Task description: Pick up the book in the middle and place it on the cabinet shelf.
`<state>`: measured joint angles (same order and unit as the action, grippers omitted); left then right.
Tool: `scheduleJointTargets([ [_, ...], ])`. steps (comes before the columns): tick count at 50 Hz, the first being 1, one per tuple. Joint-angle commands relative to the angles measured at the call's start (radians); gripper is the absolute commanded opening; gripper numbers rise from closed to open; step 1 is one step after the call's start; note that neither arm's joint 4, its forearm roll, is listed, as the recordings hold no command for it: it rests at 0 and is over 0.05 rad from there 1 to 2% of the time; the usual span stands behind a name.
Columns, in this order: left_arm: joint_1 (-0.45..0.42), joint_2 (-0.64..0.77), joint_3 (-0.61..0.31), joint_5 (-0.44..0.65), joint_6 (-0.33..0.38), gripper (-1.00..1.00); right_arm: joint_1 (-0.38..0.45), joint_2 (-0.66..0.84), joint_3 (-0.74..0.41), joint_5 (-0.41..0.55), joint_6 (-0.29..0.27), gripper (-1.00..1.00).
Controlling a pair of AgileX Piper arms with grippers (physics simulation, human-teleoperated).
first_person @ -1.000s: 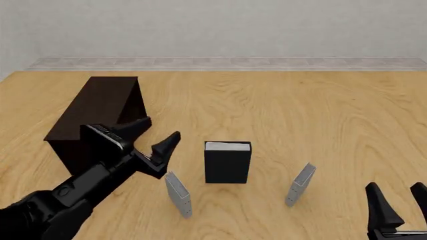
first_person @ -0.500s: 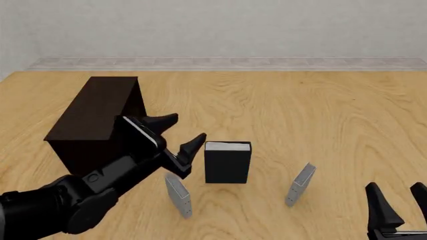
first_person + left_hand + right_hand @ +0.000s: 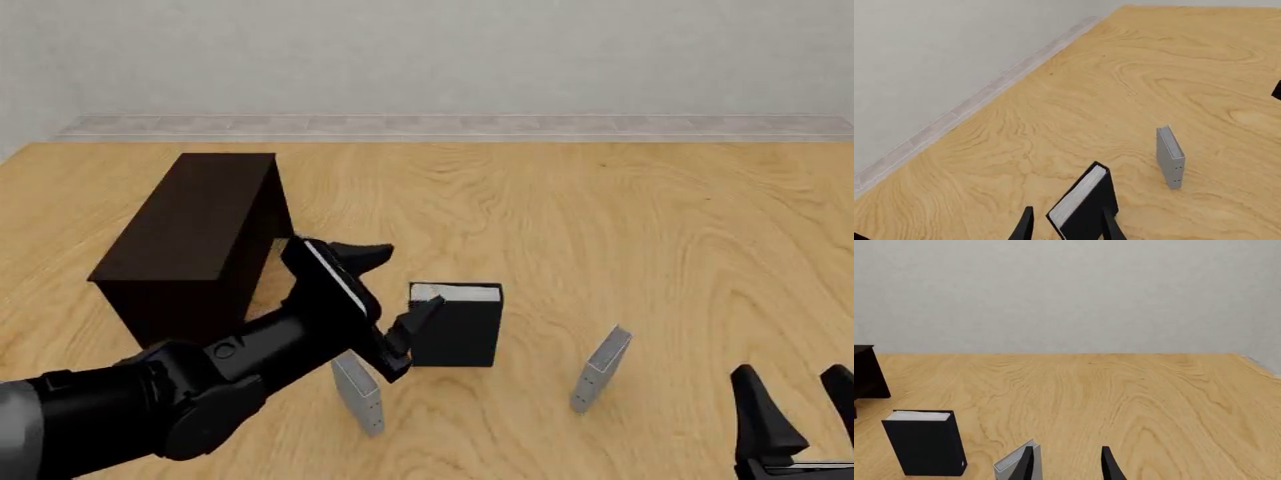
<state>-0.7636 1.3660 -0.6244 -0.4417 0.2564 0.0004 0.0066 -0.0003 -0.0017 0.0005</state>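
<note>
Reaching in from the left, the left tool (image 3: 384, 285) has its two dark fingers spread wide, one raised above and behind the book (image 3: 455, 325), the other low against the book's left face; whether that lower finger actually touches the cover I cannot tell from the front. From the left wrist view the fingers (image 3: 1025, 227) straddle the book's (image 3: 1084, 210) near end, gaping, with nothing held between them.

That thick black book stands upright on the table (image 3: 601, 230), white page edge facing up, roughly in the middle of the near part of the table. Just beside it, nearer the camera and under the left arm's forearm, a thin grey book (image 3: 358, 392) stands on edge (partly covered by the arm). A second thin grey book (image 3: 602, 368) stands tilted to the right of the black one, a little apart from it.

Left of all this sits the cabinet shelf (image 3: 187, 225), long, low and dark brown, its flat top bare, close to the arm but apart from the black book.

Low at the table's near right corner, the right tool (image 3: 801, 408) hangs parted and empty, well away from the books.
</note>
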Motion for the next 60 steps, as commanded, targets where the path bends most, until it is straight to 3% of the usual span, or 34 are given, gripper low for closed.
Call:
scheduleJointTargets([
  [1,-0.006,0.008,-0.048,0.092,0.076,1.0,0.0,0.0,0.0,0.0,0.0,1.0],
  [24,-0.013,0.079,-0.177,0.272,0.226,1.0,0.0,0.0,0.0,0.0,0.0,1.0],
  [36,-0.041,0.104,-0.223,0.343,0.254,1.0,0.0,0.0,0.0,0.0,0.0,1.0],
  [45,-0.011,0.14,-0.287,0.394,0.311,1.0,0.0,0.0,0.0,0.0,0.0,1.0],
  [60,-0.005,0.169,-0.322,0.429,0.325,1.0,0.0,0.0,0.0,0.0,0.0,1.0],
])
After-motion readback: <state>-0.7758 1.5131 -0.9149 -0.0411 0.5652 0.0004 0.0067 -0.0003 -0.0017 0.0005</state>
